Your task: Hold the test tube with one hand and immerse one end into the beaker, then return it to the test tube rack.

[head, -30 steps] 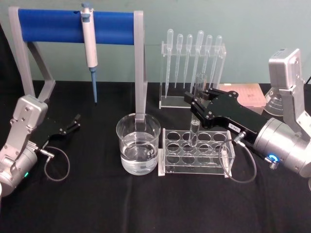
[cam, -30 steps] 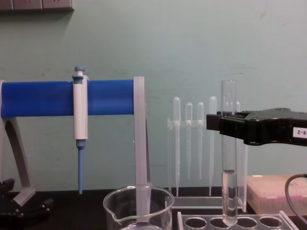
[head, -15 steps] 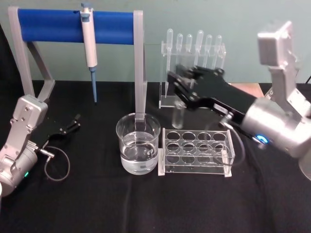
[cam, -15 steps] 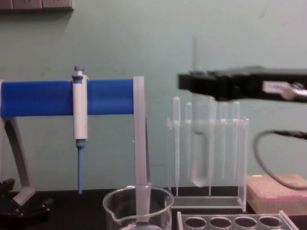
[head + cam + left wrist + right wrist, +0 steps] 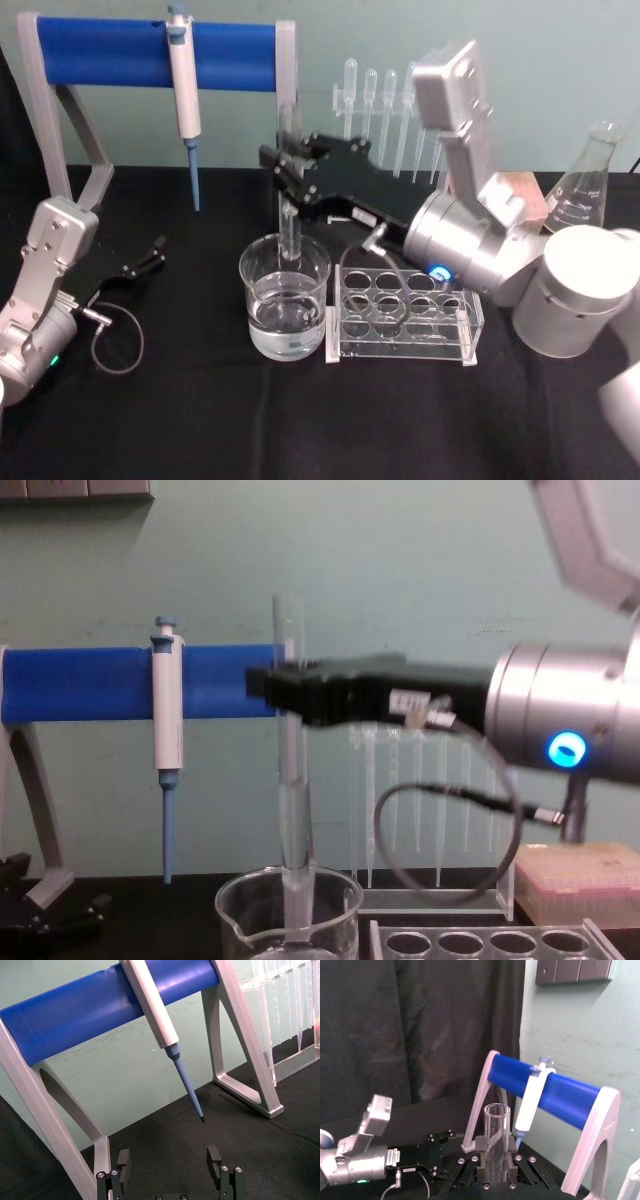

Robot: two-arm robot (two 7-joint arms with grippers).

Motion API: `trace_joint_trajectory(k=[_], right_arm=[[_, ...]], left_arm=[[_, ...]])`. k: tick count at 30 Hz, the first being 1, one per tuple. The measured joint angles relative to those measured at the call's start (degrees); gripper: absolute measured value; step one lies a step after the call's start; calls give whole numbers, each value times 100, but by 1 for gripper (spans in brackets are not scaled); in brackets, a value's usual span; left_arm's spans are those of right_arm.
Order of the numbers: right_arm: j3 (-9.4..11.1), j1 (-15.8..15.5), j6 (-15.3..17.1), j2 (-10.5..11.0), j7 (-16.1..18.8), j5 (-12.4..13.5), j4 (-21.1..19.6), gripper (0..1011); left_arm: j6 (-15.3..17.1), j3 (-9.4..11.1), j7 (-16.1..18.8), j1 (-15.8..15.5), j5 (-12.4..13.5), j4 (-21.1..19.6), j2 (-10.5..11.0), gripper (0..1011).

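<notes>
Right gripper (image 5: 288, 178) holds the test tube (image 5: 291, 235) upright over the beaker (image 5: 285, 318), gripping it on the upper half so the long lower part hangs free below the fingers. That makes sense for dipping: the black fingers stay above the glass rim and only the rounded end goes down. From the chest view the test tube (image 5: 291, 790) drops straight into the mouth of the beaker (image 5: 245, 920), roughly centred and not touching the wall as far as I can see. The tip is only about level with the rim; from the head view it looks still well above the water, so I judge the dip is under way rather than done. Jaws: closed tight on the tube, one finger (image 5: 479, 1146) on each side and glass between them, nothing else touched. The test tube rack (image 5: 405, 312) sits just beside the beaker on the robot's right with empty holes, handy for the return. Left gripper (image 5: 170, 1162) is parked low on the black cloth at the robot's left, near the foot of the blue stand (image 5: 110, 55), jaws spread wide and holding nothing. The pipettor (image 5: 183, 85) hangs on that stand, untouched.
</notes>
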Motion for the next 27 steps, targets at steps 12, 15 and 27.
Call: trace_joint_trajectory(k=[12,15,27], right_arm=[[-74,-260,-832,-362,41,-233,966,224],[-75,-340,-1052,-411,100,-319,1161,225],[-46,-489,-1202,-456,110,-532,1259,224]], left_arm=[[0,0,0,0,0,0,0,1000],[0,0,0,0,0,0,0,1000],[0,0,0,0,0,0,0,1000]])
